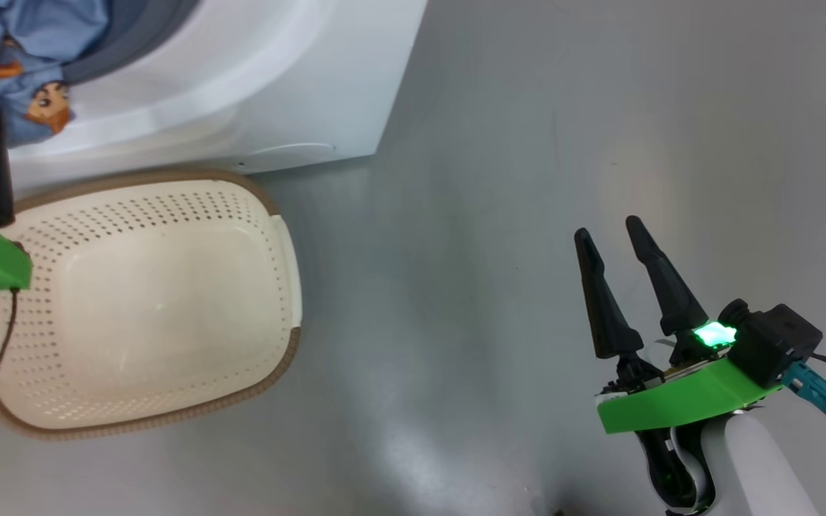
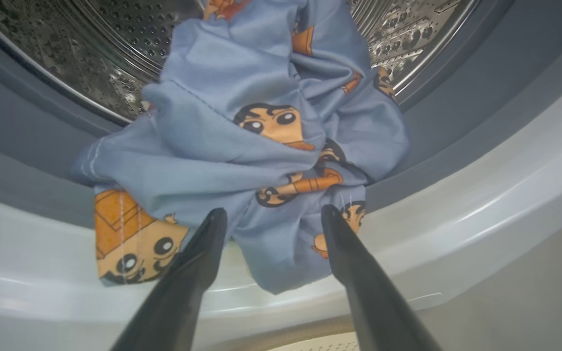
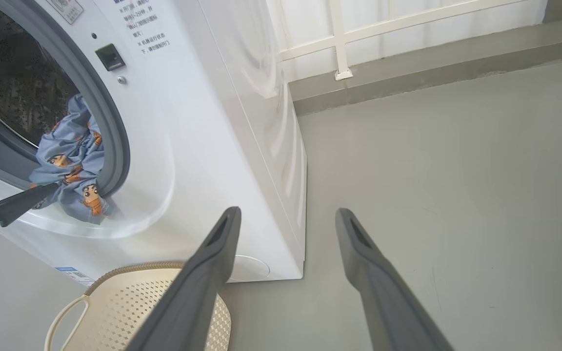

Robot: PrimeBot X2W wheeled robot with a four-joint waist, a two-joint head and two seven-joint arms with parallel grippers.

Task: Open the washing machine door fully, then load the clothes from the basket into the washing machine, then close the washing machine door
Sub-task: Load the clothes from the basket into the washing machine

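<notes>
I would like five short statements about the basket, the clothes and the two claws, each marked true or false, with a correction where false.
1. The basket is empty. True.
2. The clothes are wholly inside the washing machine. False: part hangs out over the gasket.
3. The left claw is shut on the clothes. False: it is open, fingers apart.
4. The right claw is open and holds nothing. True.
5. The basket stands on a shelf. False: it stands on the floor before the washing machine.

A plain laundry corner: a white washer (image 3: 203, 122) at left with clothes (image 3: 69, 156) inside, a basket (image 3: 115, 302) below, bare grey floor (image 3: 456, 170), and a white railing (image 3: 339, 34) along the top.
</notes>
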